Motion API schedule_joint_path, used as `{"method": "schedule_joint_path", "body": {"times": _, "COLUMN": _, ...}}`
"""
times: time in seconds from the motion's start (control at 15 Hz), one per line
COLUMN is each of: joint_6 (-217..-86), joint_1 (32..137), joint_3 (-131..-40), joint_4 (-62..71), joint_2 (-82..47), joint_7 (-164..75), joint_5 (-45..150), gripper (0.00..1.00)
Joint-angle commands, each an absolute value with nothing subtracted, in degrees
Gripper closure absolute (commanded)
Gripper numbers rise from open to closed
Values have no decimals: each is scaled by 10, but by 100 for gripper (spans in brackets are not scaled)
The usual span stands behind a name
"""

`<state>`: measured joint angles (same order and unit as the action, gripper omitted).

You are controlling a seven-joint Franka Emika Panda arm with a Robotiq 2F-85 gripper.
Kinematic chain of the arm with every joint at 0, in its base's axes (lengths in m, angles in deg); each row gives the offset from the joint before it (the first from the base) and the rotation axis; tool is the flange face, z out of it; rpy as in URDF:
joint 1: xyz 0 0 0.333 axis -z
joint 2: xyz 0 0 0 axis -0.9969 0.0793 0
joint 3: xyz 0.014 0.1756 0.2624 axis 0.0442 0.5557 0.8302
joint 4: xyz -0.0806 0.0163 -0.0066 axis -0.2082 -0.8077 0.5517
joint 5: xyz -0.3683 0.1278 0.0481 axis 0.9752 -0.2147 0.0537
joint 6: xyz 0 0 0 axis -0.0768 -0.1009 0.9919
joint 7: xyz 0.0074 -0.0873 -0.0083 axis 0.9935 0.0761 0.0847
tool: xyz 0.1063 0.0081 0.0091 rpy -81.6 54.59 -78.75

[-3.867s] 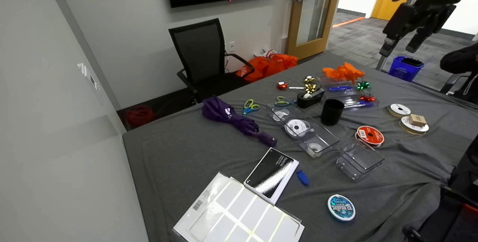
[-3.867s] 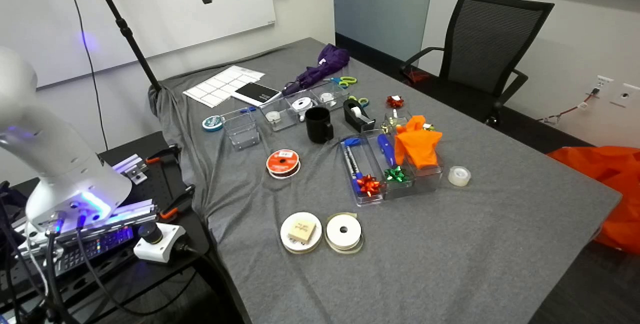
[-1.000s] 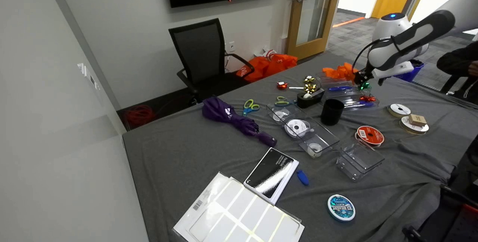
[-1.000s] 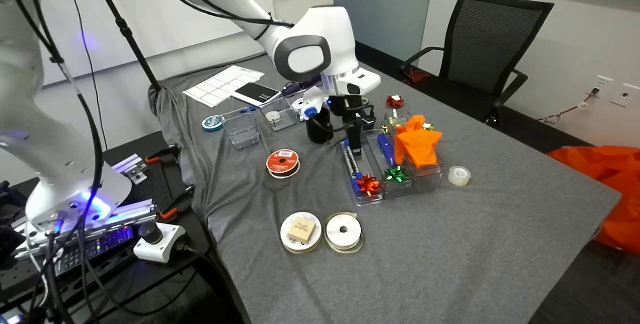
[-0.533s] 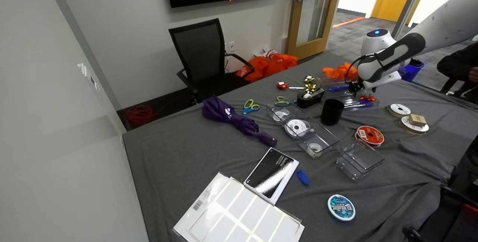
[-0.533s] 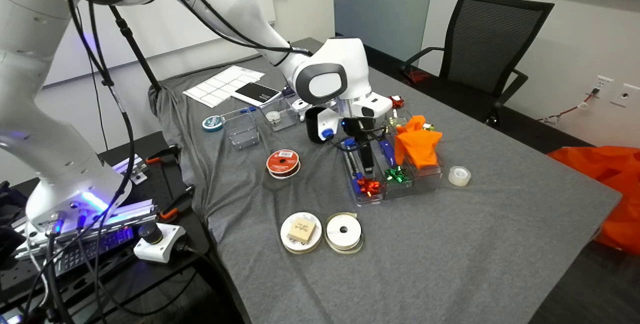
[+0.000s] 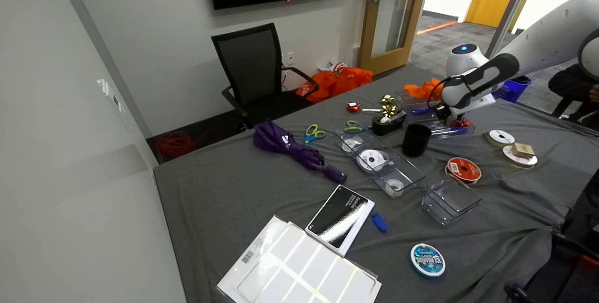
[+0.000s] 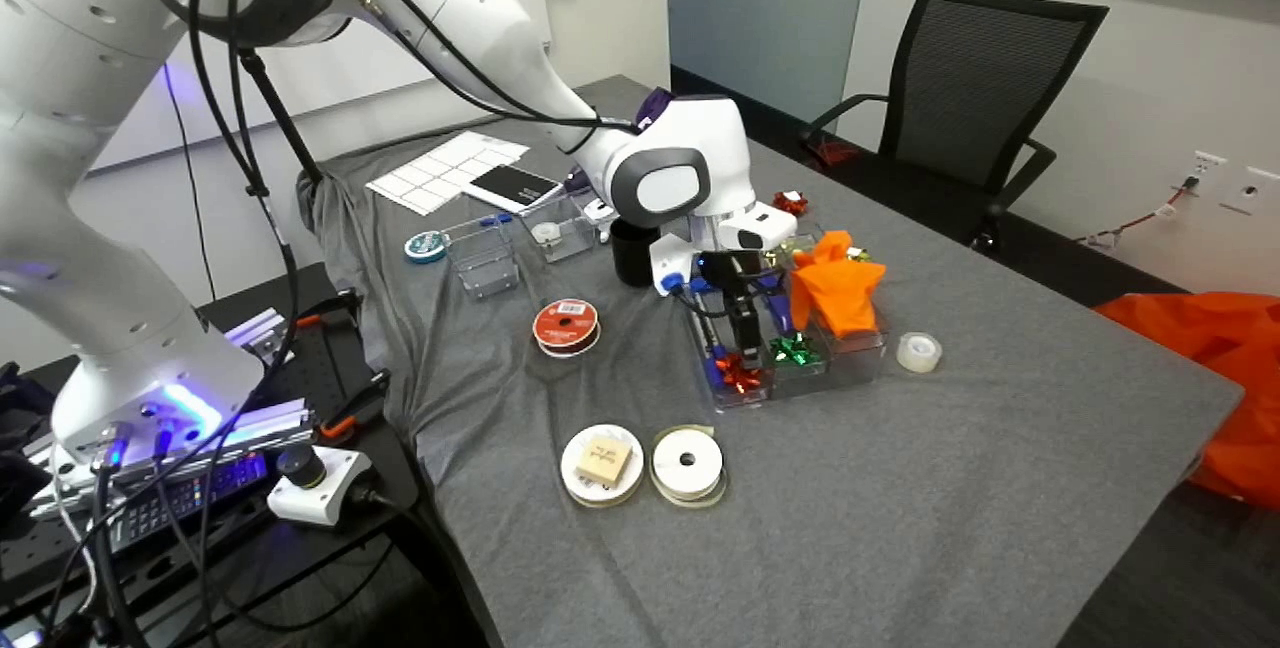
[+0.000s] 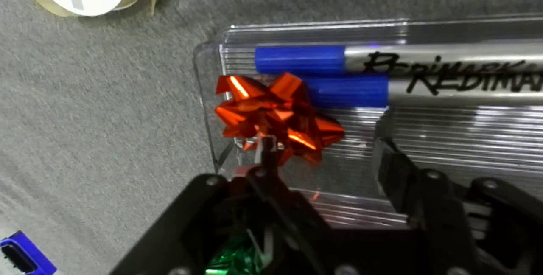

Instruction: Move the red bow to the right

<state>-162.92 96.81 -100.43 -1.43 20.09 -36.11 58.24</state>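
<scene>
Tool stands wide; red bow sits left of tool centre in wrist view; better line up over it before pinching, then squeeze lightly.

Black cup near tape dispenser; purple umbrella near scissors; black chair

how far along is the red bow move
Looks done: the approach, with the pincer at the red bow in the wrist view. In hand: lining up the grasp, it seems; the jaws stand apart, not closed on the bow. Left: gripping it, lifting it and moving it right, since it lies in the clear tray by the blue marker caps.
</scene>
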Motion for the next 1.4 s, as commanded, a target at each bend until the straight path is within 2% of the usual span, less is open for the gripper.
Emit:
{"method": "schedule_joint_path", "body": {"times": 0.0, "joint_6": -1609, "joint_1": 970, "joint_3": -1013, "joint_4": -48, "joint_2": 221, "joint_7": -366, "joint_5": 583, "gripper": 69}}
{"method": "schedule_joint_path", "body": {"times": 0.27, "joint_6": -1596, "joint_1": 964, "joint_3": -1024, "joint_4": -56, "joint_2": 223, "joint_7": -359, "joint_5": 589, "gripper": 97}}
{"method": "schedule_joint_path", "body": {"times": 0.33, "joint_6": -1591, "joint_1": 962, "joint_3": -1027, "joint_4": -57, "joint_2": 222, "joint_7": -357, "joint_5": 591, "gripper": 99}}
{"method": "schedule_joint_path", "body": {"times": 0.87, "joint_6": -1558, "joint_1": 950, "joint_3": -1019, "joint_4": -29, "joint_2": 176, "joint_7": -364, "joint_5": 589, "gripper": 100}}
{"method": "schedule_joint_path", "body": {"times": 1.33, "joint_6": -1529, "joint_1": 964, "joint_3": -967, "joint_4": 28, "joint_2": 78, "joint_7": -413, "joint_5": 561, "gripper": 100}}
